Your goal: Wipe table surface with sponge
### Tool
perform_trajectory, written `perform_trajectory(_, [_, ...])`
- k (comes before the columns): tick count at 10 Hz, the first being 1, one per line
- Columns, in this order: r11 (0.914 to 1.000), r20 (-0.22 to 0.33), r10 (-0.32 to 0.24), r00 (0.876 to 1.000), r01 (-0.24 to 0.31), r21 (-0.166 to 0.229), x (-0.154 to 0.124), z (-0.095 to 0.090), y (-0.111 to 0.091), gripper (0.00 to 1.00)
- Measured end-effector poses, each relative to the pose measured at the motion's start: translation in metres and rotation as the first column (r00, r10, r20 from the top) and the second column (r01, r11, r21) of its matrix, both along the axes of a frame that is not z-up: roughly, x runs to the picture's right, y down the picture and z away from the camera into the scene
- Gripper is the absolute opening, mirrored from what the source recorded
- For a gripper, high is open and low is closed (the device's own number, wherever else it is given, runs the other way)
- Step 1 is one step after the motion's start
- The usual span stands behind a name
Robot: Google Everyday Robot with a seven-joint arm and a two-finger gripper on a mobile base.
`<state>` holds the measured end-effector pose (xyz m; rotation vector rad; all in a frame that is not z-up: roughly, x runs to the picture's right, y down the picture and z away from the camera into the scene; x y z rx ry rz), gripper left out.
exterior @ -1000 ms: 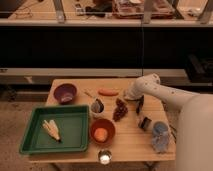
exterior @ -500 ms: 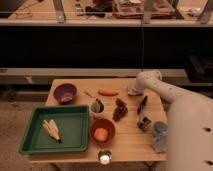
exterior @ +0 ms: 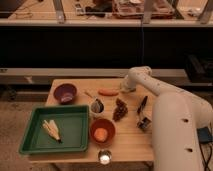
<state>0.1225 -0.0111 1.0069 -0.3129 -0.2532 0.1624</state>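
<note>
A dim room with a dark glass-fronted counter fills the upper half of the frame; below it stands a light wooden table (exterior: 131, 137) in the lower centre. The white arm (exterior: 172, 107) enters from the lower right and bends up toward the table's far right edge, where its end sits near the upper right corner of the tabletop. The gripper (exterior: 123, 90) is there, low over the wood, just right of an orange carrot (exterior: 108, 92); whether it is clenched or released cannot be told, and no sponge can be made out in or beside it, nor anywhere on the table.

At the table's upper left sits a purple bowl (exterior: 65, 92). A green tray (exterior: 75, 131) occupies the lower left, with a pale bunch of bananas lying in it. Just right of the tray an orange bowl (exterior: 102, 131) holds an orange round thing. A small metal cup (exterior: 97, 105) and a dark bunch of grapes (exterior: 120, 109) lie mid-table, a dark utensil (exterior: 142, 105) to their right.
</note>
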Motion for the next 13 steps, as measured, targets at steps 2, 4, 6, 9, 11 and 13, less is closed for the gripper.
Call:
perform_trajectory(2, [0.9998, 0.039, -0.016, 0.999, 0.017, -0.007, -0.022, -0.019, 0.005, 0.0])
perform_trajectory(4, [0.9999, 0.038, -0.011, 0.999, 0.011, 0.004, -0.015, -0.047, 0.012, 0.0])
perform_trajectory(6, [0.9999, 0.028, -0.002, 1.0, 0.002, 0.014, -0.005, -0.076, 0.018, 0.0])
perform_trajectory(9, [0.9994, -0.006, 0.034, 0.999, -0.034, 0.004, 0.032, -0.091, 0.038, 0.0])
perform_trajectory(11, [0.9979, -0.015, 0.063, 0.998, -0.063, -0.01, 0.039, -0.086, 0.052, 0.0])
perform_trajectory(13, [0.9966, -0.032, 0.081, 0.996, -0.082, -0.008, 0.053, -0.079, 0.055, 0.0])
